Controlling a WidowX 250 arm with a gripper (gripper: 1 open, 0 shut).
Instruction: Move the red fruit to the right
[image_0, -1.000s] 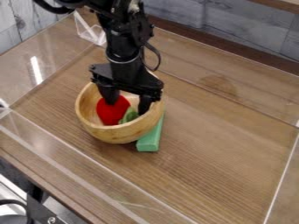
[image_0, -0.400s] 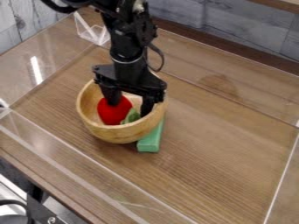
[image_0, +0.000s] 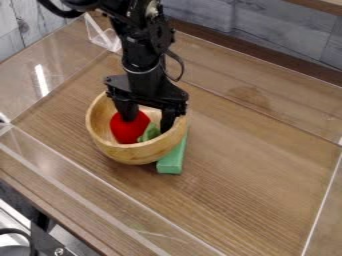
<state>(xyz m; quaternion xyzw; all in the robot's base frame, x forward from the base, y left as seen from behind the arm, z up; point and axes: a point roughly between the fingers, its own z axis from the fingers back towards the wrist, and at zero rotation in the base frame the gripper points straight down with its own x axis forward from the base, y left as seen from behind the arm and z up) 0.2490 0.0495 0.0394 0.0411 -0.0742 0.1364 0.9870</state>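
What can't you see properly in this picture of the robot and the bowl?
- Red fruit: the tool hangs over it, covering its top. Whether the fingers touch it can't be told.
- Wooden bowl: its far rim is behind the tool.
- Green block: partly tucked behind the bowl.
- Robot arm: cut off by the top edge.
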